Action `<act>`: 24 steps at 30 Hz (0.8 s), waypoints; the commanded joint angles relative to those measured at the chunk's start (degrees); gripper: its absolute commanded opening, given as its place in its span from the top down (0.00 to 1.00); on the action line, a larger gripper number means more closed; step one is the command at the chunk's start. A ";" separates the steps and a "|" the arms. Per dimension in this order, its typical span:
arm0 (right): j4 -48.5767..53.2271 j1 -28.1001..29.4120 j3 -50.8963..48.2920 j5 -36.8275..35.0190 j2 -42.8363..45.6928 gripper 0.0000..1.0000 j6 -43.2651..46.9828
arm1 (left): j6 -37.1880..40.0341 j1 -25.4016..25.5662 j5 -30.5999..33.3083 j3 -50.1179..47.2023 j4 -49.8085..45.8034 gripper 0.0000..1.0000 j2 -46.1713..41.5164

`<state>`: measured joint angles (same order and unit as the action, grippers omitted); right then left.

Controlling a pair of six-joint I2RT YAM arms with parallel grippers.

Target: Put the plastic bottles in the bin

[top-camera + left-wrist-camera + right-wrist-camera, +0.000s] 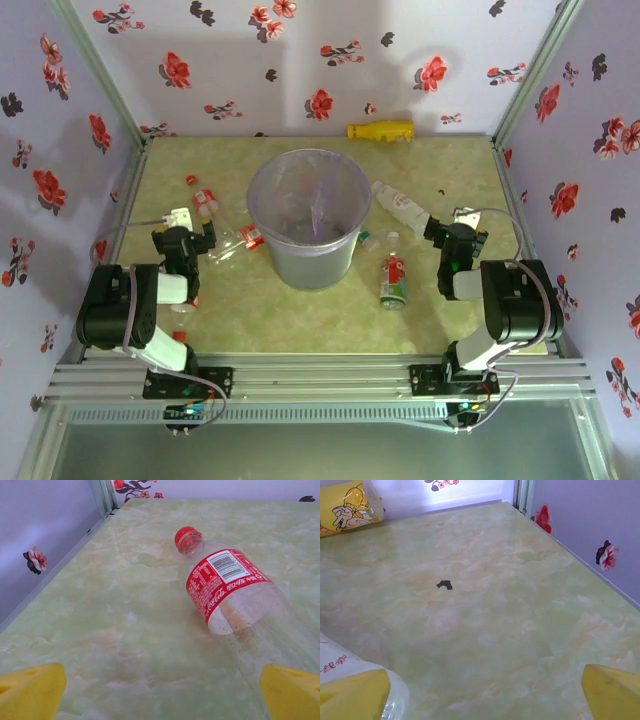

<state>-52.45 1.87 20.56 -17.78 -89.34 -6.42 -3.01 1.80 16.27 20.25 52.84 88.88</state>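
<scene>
The left tool (161,696) has its two yellow fingers (31,690) spread as wide as they go, and it grips nothing; under the gap is mostly bare tabletop (115,630). Just ahead of it, toward its right finger, a cola bottle (227,587) lies on its side. Its red cap (188,537) points away from the tool and its red label faces up with the barcode showing (whether the clear body touches that finger I cannot tell). From above, this bottle lies beyond the left tool, to the left of the bin. The right tool (482,696) is also fully open and empty-handed. A white-labelled bottle (340,667) lies right beside its left finger, partly hidden behind the fingertip. Further out in front of it a small black scrap (444,585) lies alone on the green marbled surface. Beyond that, a yellow bottle (350,505) rests on its side against the back wall (300,60), which is papered with red and black flowers. The bin stands upright in the middle of the tabletop between the two arms, with its mouth open to the top. Another red-labelled bottle (393,280) lies on its side just off the bin's near right, between the bin and the right arm.
</scene>
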 commanded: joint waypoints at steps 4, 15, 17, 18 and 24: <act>-0.09 0.24 0.79 0.47 -0.20 0.01 0.44 | -0.39 -0.41 0.21 1.19 0.55 0.00 -0.27; 0.62 0.03 1.23 1.03 -0.22 0.01 0.19 | -0.42 -0.40 0.19 1.35 0.29 0.00 -0.23; 0.93 -0.20 1.37 1.50 -0.27 0.01 0.01 | -0.42 -0.44 0.24 1.46 0.09 0.00 -0.26; 1.02 -0.33 1.45 1.62 -0.31 0.01 -0.06 | -0.42 -0.40 0.21 1.51 -0.01 0.00 -0.27; 1.21 -0.45 1.56 1.76 -0.31 0.01 -0.15 | -0.42 -0.40 0.16 1.55 -0.02 0.00 -0.29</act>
<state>-51.53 1.85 20.95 -16.49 -89.34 -6.44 -3.01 1.80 16.27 20.62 52.45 88.88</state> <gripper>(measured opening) 0.992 0.997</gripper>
